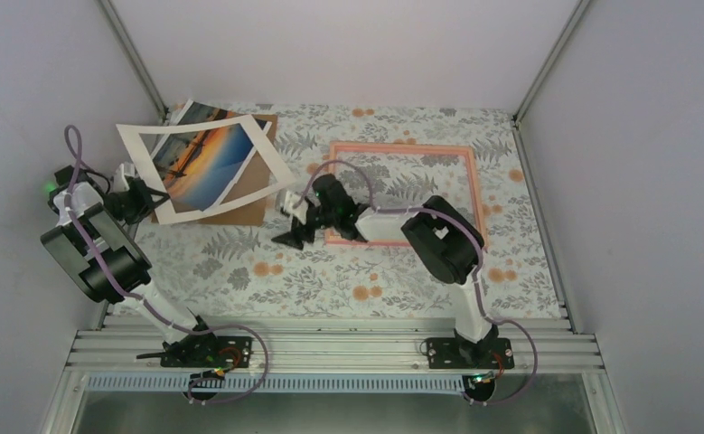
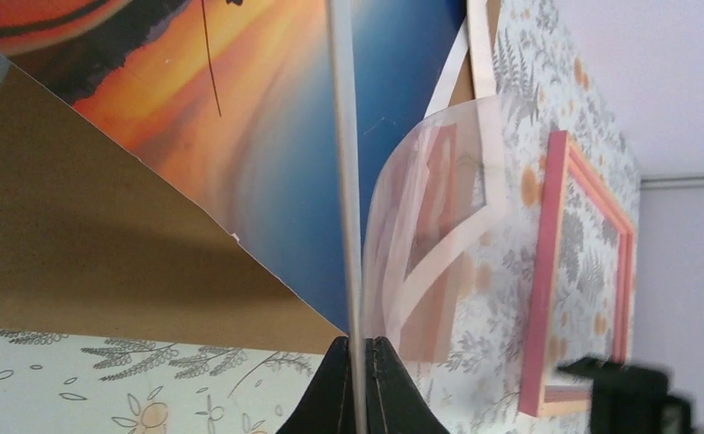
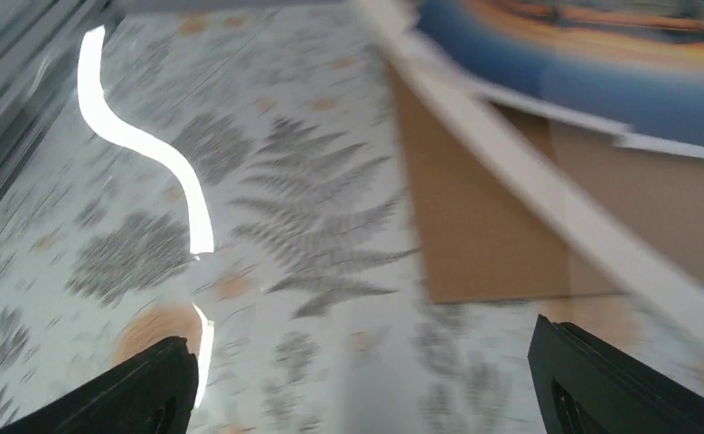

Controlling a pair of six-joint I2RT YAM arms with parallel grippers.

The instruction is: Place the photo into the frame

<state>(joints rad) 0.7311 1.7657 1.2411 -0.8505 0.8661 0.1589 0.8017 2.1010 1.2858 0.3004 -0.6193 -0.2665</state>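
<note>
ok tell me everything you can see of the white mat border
The white mat border is a thin, flat open rectangle that looks like card. It sits askew at the far left of the table, over the photo and the brown cardboard sheet, the sunset showing through its window. The left gripper is shut on its near-left corner; the left wrist view shows it edge-on, a slim white strip.

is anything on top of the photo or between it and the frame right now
Yes. The white mat border sits over the photo, with the left gripper pinching its edge. The open right gripper hangs by the frame's left side, between the two.
</note>
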